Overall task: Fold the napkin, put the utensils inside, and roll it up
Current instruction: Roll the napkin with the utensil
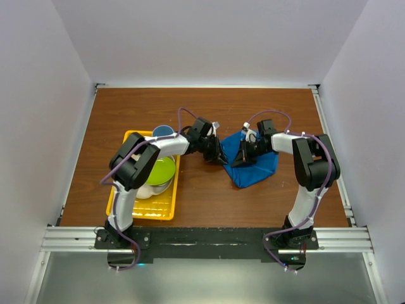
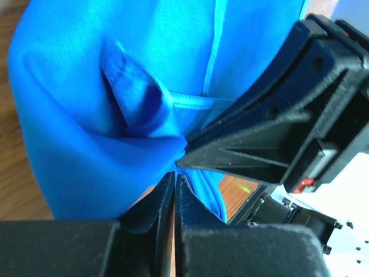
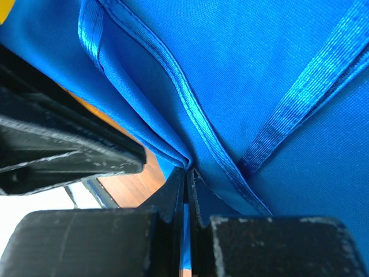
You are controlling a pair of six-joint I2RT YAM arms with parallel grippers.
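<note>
Napkin (image 1: pixel 256 170) lay bunched on the wooden table (image 1: pixel 209 114) | we saw right gripper (image 3: pixel 187 170) clamped on its hem | left gripper (image 2: pixel 174 174) jaws stood a slit apart at its fold

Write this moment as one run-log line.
step: fold napkin | left gripper: shut at napkin edge | right gripper: shut on napkin

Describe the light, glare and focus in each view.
Top external view: even, soft light, sharp all over, only faint shadows on the table. Left wrist view: the napkin fold is smeared with blur, the left gripper nearly black, lower right washed out white. Right wrist view: weave crisp, hem shiny, lower left blown out.
</note>
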